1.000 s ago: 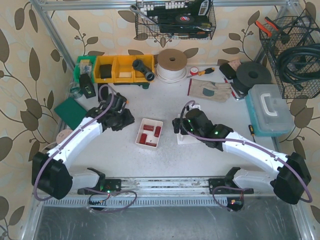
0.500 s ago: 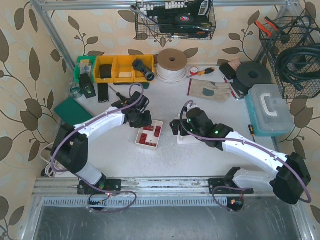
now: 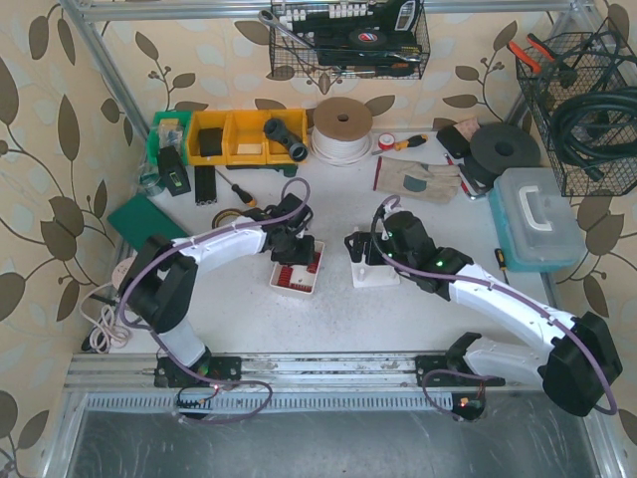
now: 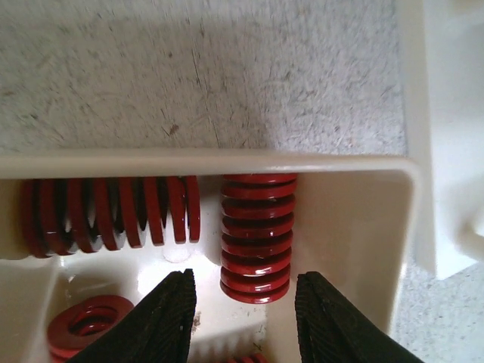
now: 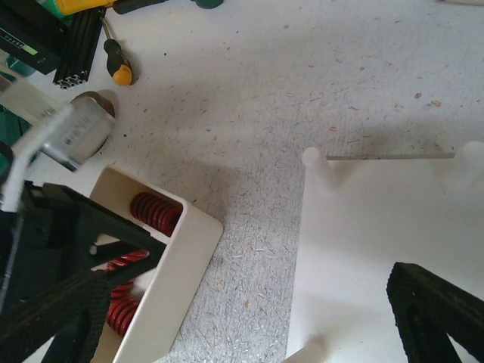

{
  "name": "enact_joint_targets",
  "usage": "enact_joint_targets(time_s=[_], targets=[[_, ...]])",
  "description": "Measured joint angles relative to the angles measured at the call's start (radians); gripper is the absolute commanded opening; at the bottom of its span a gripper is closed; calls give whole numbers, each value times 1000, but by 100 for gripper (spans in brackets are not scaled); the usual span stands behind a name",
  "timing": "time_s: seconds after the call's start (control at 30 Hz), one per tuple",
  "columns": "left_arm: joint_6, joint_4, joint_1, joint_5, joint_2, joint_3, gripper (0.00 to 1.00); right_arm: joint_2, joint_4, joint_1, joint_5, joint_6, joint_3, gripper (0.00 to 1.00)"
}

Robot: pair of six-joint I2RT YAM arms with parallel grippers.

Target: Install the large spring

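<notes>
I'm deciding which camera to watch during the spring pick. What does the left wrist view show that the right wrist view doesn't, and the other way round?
Only left wrist: a close look into the tray, one red spring lying lengthwise just ahead of the open left end effector, a second spring crosswise beside it. Only right wrist: the screwdriver and upright pegs. Both: the tray, red springs, the tabletop, and the white fixture, though left wrist catches only its edge.
</notes>
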State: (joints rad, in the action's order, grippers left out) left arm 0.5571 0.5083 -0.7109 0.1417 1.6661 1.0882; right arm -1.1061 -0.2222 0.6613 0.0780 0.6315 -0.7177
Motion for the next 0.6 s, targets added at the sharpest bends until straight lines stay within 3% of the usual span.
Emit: enact_joint_targets(time_s=[0.27, 0.6], targets=[[29, 8, -36, -15, 36, 2, 45, 0, 2, -3, 0, 12, 0, 99], [105, 150, -116, -182, 154, 130, 46, 0, 6, -4, 0, 15, 5, 99]])
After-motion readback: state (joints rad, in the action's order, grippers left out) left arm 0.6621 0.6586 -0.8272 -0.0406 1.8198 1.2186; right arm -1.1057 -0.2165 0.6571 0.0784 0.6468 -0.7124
